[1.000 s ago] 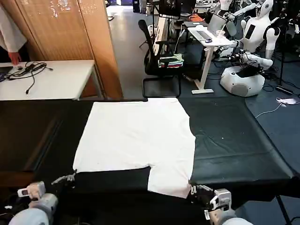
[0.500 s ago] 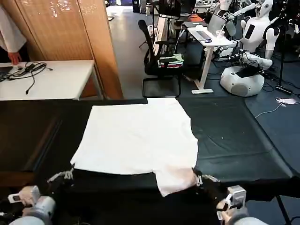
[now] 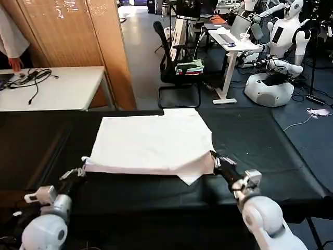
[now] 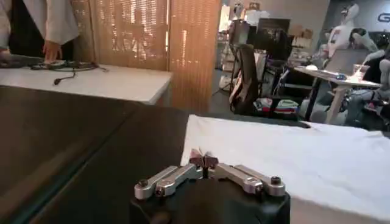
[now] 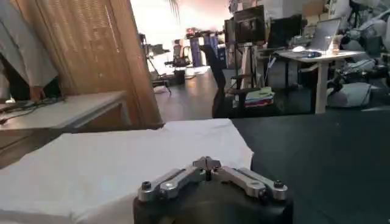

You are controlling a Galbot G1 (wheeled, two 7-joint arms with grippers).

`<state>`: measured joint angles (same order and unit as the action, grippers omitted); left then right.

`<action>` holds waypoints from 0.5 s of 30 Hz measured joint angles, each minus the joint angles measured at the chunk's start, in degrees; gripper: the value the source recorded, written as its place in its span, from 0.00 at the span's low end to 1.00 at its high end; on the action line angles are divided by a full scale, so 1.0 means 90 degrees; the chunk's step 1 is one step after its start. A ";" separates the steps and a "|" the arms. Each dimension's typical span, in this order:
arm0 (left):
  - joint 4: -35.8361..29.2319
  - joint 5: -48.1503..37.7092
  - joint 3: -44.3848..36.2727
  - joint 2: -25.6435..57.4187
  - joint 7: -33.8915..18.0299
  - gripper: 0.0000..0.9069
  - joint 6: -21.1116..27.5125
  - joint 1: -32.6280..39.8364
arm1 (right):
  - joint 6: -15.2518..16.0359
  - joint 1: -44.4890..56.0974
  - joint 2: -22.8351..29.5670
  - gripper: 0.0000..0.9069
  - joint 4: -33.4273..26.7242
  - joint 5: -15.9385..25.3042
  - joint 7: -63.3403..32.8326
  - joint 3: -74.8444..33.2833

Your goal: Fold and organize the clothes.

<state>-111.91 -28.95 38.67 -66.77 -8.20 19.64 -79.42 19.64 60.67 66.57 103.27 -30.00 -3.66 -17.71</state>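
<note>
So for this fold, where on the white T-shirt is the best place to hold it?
At the two near corners of the T-shirt, coming from the robot's side of the black table. That edge is lifted and doubling over the flat far part, with the left gripper and right gripper shut on it there.

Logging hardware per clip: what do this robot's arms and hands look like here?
Both arms have rounded, glossy white shells. Each narrows to a black wrist section carrying a small white block, ending in a slim dark hand: the left hand and the right hand. From the wrist views, each hand has a black body with four silvery metal linkage bars joined by dark pivot screws, meeting at dark fingertips. No loose cables or readable markings show.
</note>
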 joint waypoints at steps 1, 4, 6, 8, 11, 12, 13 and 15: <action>0.0108 0.0075 -0.0051 0.0016 0.0023 0.00 -0.0018 0.0095 | -0.0045 -0.0118 0.0035 0.00 -0.0156 0.0029 0.0013 0.0042; 0.0446 0.0277 -0.0192 0.0058 0.0051 0.00 -0.0078 0.0401 | -0.0117 -0.0376 0.0103 0.00 -0.0550 0.0036 0.0024 0.0106; 0.0636 0.0372 -0.0273 0.0080 0.0050 0.00 -0.0103 0.0590 | -0.0143 -0.0524 0.0141 0.00 -0.0789 0.0038 0.0060 0.0144; 0.0787 0.0430 -0.0337 0.0096 0.0050 0.00 -0.0124 0.0749 | -0.0144 -0.0673 0.0185 0.00 -0.1011 0.0039 0.0112 0.0196; 0.0996 0.0521 -0.0431 0.0125 0.0049 0.00 -0.0143 0.0974 | -0.0183 -0.0879 0.0247 0.00 -0.1310 0.0040 0.0175 0.0280; 0.1081 0.0550 -0.0480 0.0128 0.0047 0.00 -0.0147 0.1059 | -0.0219 -0.0941 0.0257 0.00 -0.1395 0.0040 0.0203 0.0302; 0.1147 0.0574 -0.0530 0.0127 0.0052 0.00 -0.0147 0.1132 | -0.0242 -0.1004 0.0269 0.00 -0.1473 0.0039 0.0215 0.0318; 0.1290 0.0620 -0.0605 0.0121 0.0069 0.00 -0.0147 0.1271 | -0.0252 -0.1128 0.0275 0.00 -0.1612 0.0001 0.0253 0.0345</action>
<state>-100.30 -23.37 33.22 -65.68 -7.58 18.32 -67.98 17.37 50.51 69.04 88.76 -29.99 -1.39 -14.60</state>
